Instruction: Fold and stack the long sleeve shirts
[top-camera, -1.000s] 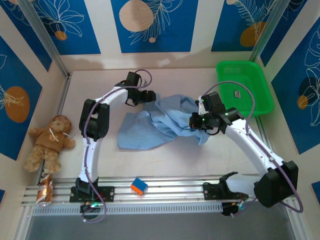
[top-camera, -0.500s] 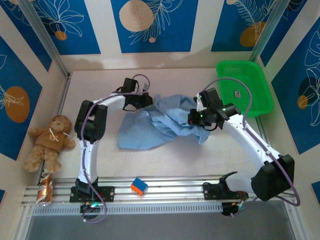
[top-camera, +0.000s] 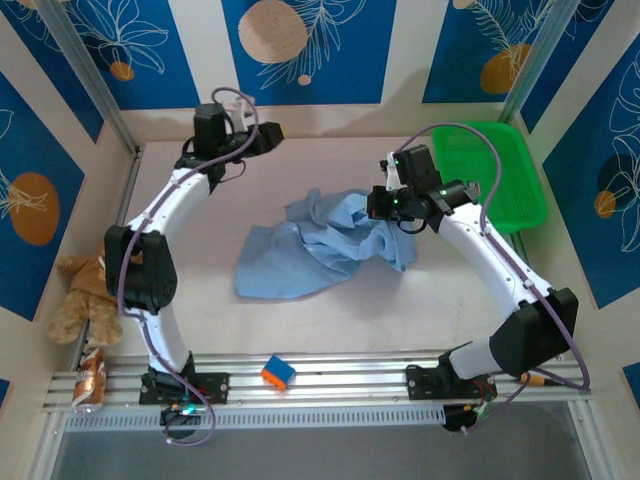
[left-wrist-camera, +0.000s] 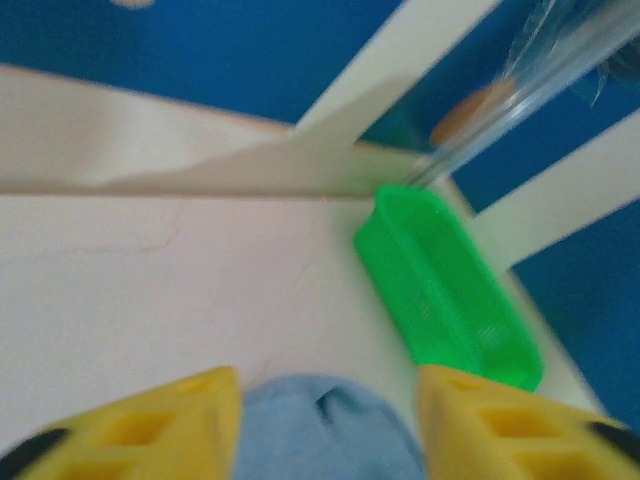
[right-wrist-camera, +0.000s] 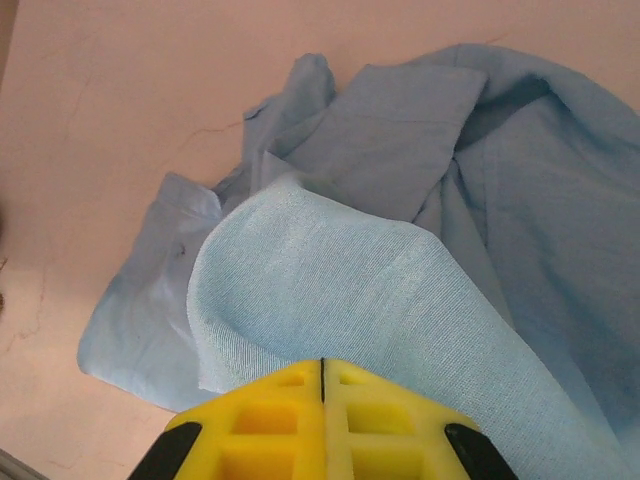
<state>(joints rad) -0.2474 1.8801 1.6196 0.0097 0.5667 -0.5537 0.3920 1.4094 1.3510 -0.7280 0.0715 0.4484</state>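
Observation:
The light blue long sleeve shirt (top-camera: 310, 255) lies crumpled in the middle of the table, with one flat part spread toward the left front. My right gripper (top-camera: 384, 204) is shut on a fold of it at its right upper edge. In the right wrist view the yellow fingers meet at the gripper (right-wrist-camera: 322, 366) and the shirt's fabric (right-wrist-camera: 350, 290) drapes out from between them. My left gripper (top-camera: 266, 133) hovers near the back wall, well away from the shirt. Its jaws (left-wrist-camera: 326, 400) stand open and hold nothing, and the shirt (left-wrist-camera: 330, 435) shows far below between them.
A green plastic basket (top-camera: 492, 178) stands at the back right, also in the left wrist view (left-wrist-camera: 450, 300). A teddy bear (top-camera: 82, 295) and a can (top-camera: 90, 382) lie at the left edge. An orange and blue block (top-camera: 278, 372) rests on the front rail.
My left gripper has left the shirt's upper left edge and swung up to the back left, open. My right gripper has moved slightly toward the back, carrying its fold of shirt.

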